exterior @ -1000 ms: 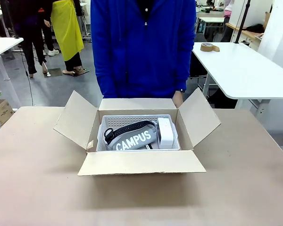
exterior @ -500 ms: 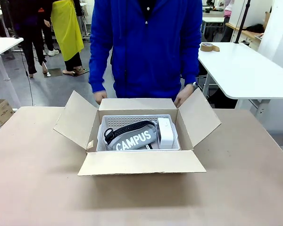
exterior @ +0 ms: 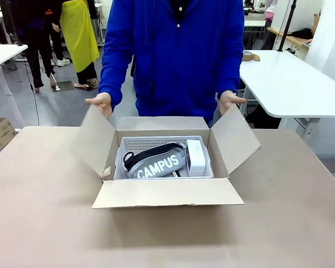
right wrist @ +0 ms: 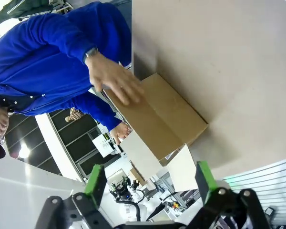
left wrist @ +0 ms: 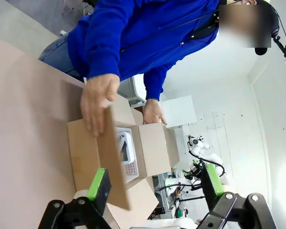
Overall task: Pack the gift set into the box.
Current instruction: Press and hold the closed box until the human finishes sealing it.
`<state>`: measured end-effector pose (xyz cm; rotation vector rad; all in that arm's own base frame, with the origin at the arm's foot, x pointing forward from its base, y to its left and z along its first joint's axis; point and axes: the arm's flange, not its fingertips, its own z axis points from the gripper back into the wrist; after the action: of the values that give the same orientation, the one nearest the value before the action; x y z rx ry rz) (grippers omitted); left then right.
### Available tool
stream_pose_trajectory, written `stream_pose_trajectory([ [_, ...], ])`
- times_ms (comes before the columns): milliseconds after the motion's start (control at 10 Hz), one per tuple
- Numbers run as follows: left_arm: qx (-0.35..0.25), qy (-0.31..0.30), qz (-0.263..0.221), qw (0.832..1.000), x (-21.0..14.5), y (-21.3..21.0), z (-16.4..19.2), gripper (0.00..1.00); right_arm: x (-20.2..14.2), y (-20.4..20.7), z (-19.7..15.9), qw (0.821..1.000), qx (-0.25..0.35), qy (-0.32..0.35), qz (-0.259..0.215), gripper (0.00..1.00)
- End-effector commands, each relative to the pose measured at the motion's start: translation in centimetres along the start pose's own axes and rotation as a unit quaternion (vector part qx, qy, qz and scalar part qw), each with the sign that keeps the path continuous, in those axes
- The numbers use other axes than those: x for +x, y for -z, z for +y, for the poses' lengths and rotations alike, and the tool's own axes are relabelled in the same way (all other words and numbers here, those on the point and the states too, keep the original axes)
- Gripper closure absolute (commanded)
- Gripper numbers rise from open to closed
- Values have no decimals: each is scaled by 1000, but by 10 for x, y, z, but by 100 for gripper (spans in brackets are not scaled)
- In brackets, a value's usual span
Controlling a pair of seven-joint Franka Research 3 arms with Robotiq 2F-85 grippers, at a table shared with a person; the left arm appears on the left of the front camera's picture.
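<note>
Inside the open box (exterior: pixel 167 193) lies the gift set (exterior: pixel 163 160).

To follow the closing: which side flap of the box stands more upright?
The flap on the robot's left, held by the person's hand; the right flap leans further outward.

Box (exterior: pixel 164 192): large shallow brown corrugated carton, upright, top open. Near flap folded out flat, far flap tipped back, left flap raised steep, right flap slanting outward.

Gift set (exterior: pixel 178 166): inside box, on box floor. Grey mesh-sided tray (exterior: pixel 156 143) nearly fills box. In tray: grey item (exterior: pixel 159 166) lettered "CAMPUS" toward box's left wall, black strap (exterior: pixel 153 151) along its far edge, small white box (exterior: pixel 195 157) toward box's right wall.
</note>
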<state>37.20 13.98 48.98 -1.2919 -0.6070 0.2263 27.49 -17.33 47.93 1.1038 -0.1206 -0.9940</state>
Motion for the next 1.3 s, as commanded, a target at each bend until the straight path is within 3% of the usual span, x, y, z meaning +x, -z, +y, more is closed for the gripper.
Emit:
stream_pose_trajectory([
  [0, -3, -2, 3, 1000, -3, 0, -1, 0, -1, 2, 1, 1000, 15, -10, 3, 0],
  [1200, -3, -2, 3, 1000, -3, 0, -1, 0, -1, 2, 1, 1000, 15, -10, 3, 0],
])
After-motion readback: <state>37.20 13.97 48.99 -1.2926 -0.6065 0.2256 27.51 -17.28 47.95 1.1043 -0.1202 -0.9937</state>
